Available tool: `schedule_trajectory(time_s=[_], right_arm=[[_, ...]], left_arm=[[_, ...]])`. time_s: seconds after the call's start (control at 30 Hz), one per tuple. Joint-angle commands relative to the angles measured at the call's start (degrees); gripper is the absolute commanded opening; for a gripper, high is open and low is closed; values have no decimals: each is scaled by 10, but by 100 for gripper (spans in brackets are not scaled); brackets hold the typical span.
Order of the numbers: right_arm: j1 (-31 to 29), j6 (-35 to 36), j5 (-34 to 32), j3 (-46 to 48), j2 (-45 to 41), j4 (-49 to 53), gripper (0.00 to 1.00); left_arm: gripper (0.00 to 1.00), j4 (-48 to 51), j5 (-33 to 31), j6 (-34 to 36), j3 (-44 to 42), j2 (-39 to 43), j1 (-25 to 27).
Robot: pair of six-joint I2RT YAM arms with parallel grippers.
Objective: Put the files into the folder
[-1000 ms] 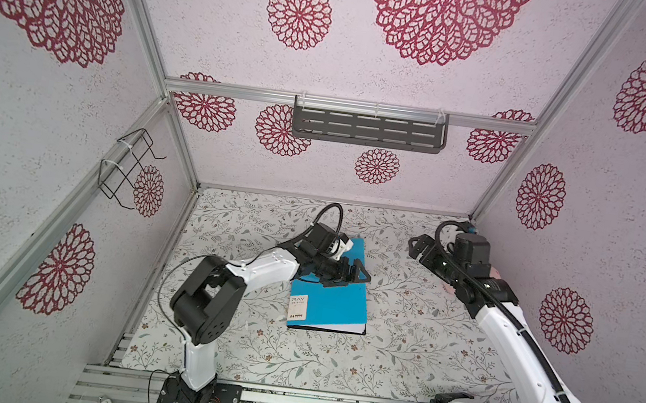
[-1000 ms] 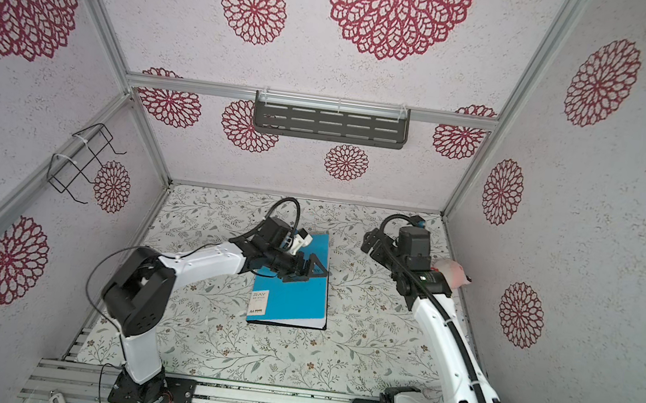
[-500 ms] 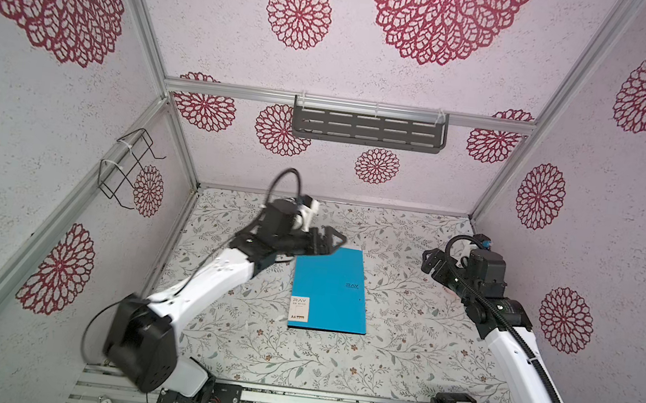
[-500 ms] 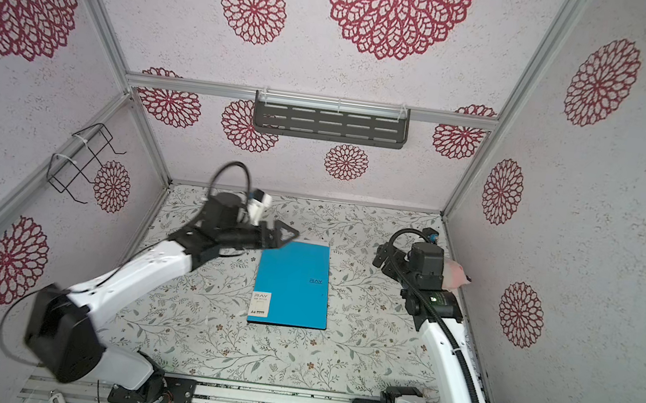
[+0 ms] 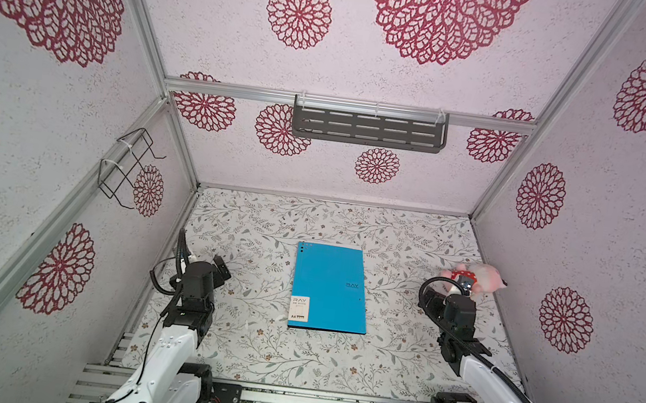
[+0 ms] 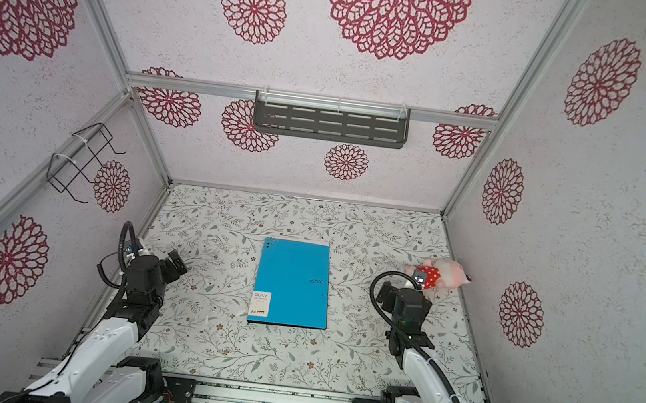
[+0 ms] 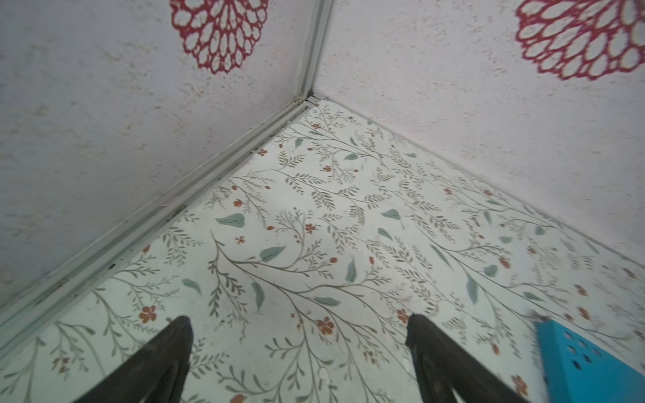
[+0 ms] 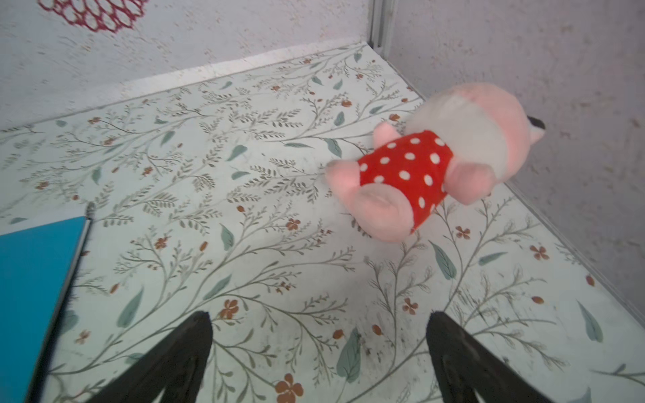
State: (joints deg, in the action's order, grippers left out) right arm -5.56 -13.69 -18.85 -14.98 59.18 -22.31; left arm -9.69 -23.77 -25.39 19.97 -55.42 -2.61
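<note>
On your left, the left gripper (image 7: 296,324) hangs over the bare table (image 5: 253,349) near the side wall, jaws wide apart and empty. The folder (image 5: 329,291) lies closed and flat mid-table, well apart from both arms. On your right, the right gripper (image 8: 319,319) is likewise spread, holding nothing, near a plush toy (image 8: 429,167) by the wall.

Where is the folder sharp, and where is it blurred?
In both top views the folder is sharp, evenly lit, lettering legible; in the left wrist view its corner is smeared at the frame edge; in the right wrist view its edge looks soft.
</note>
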Motion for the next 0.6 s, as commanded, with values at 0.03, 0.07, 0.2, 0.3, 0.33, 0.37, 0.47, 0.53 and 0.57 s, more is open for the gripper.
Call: schedule_trajectory(time_s=[0.03,0.07,0.2,0.3,0.33,0.37,0.47,0.53,0.57], right_arm=[[26,27,-43,36,78,-242,99],[34,29,-23,32,86,-247,99],[48,55,5,45,133,-360,99],[56,87,40,50,183,-442,99],[60,89,53,56,217,-484,99],[62,89,60,63,251,-527,99],[64,81,49,71,264,-550,99],[64,88,50,60,284,-566,99],[63,88,53,44,272,-515,99]], left_arm=[[99,-169,-14,44,10,-101,-38],[99,-222,0,36,-1,-134,-47],[98,-238,38,43,34,-200,-61],[99,-263,56,99,56,-235,-62],[99,-278,63,117,52,-237,-61],[99,-306,62,120,41,-241,-62],[98,-478,62,112,-16,-291,-76],[99,-518,86,124,-23,-326,-67],[99,-540,86,136,-16,-347,-64]])
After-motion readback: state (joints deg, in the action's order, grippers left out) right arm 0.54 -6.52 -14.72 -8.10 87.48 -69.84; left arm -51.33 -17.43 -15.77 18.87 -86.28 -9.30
